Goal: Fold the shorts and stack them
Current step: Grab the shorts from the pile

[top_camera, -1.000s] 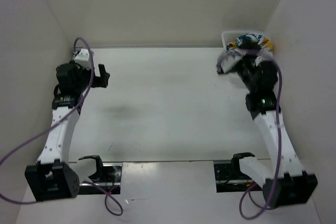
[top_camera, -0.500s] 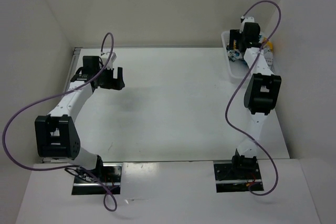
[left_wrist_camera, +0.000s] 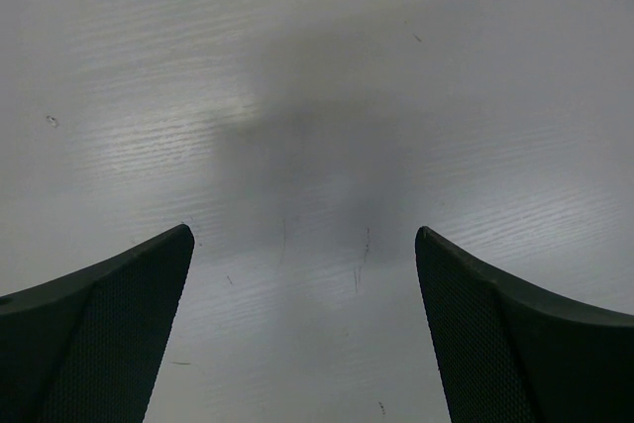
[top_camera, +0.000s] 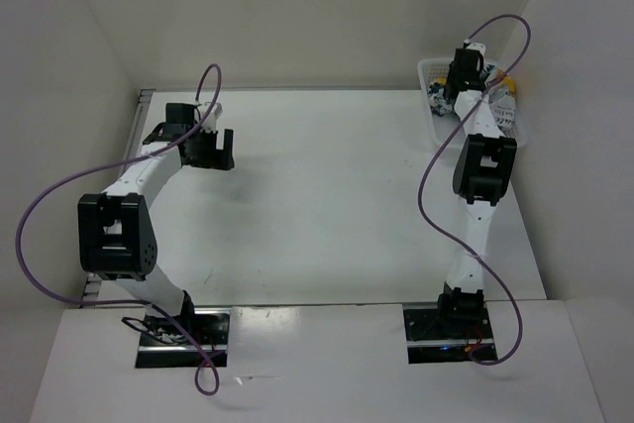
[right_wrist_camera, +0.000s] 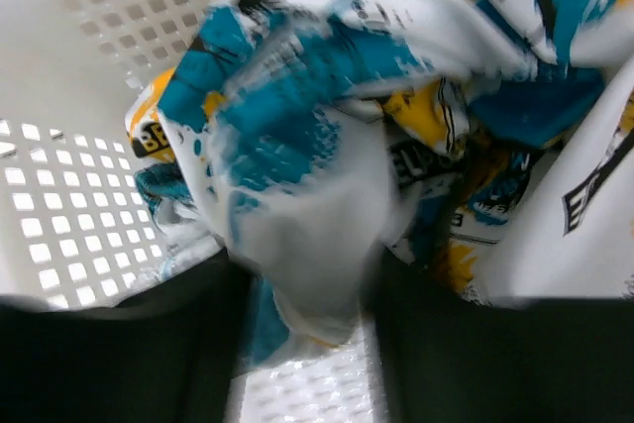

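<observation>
1. In the far-right white plastic mesh basket (right_wrist_camera: 59, 235): crumpled teal-and-yellow printed white fabric shorts (right_wrist_camera: 297, 116), directly ahead of right gripper (right_wrist_camera: 307, 289).
2. Fold between its fingers; grip cannot be told.
3. Left gripper (left_wrist_camera: 302, 334) splayed, well apart, holding nothing.

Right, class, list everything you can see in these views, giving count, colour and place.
shorts: several, white with teal, yellow and black print, bunched in the basket
basket: one, white mesh, far right corner of the table
table: one, white, under both arms
cables: two, purple, looping off each arm
arms: two, white and black, bases at near edge
left gripper: one, black, open over bare table, far left
right gripper: one, black, in the basket, straddling a fold of shorts; grip unclear
</observation>
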